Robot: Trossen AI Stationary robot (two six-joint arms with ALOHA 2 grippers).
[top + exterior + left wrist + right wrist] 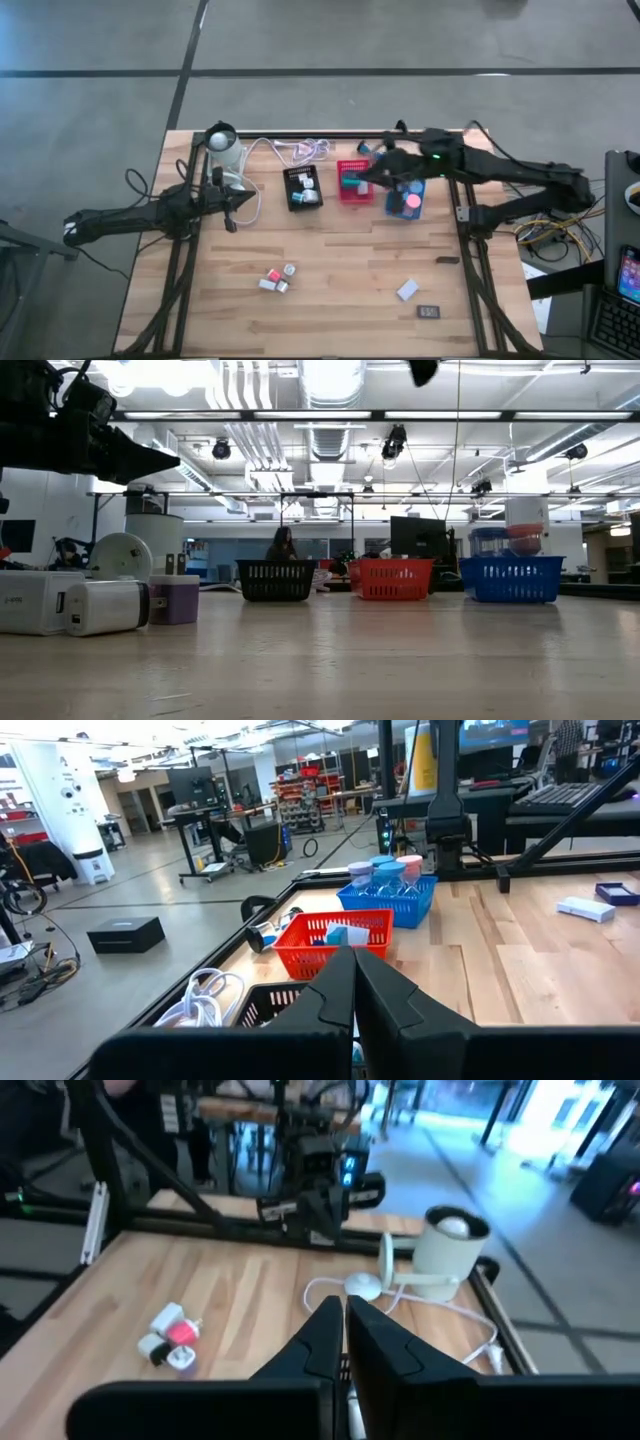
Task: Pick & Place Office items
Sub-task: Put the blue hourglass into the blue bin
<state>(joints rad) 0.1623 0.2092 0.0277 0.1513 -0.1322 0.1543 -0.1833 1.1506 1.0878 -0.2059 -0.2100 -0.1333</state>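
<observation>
Office items lie loose on the wooden table: a small cluster of white and pink pieces (277, 278), also in the right wrist view (170, 1338), a white block (407, 290) and a dark rectangle (428, 312). More pieces sit in the black tray (303, 187), the red tray (353, 180) and the blue tray (405, 198). My right gripper (363, 179) hangs high above the red tray, shut and holding nothing (341, 1325). My left gripper (232, 207) waits at the table's left, shut and level (355, 975).
A white cylindrical device (222, 142) and its white coiled cable (300, 151) stand at the far left edge. A small dark piece (447, 260) lies near the right rail. Bare wood stretches between the trays and the loose pieces at the near side.
</observation>
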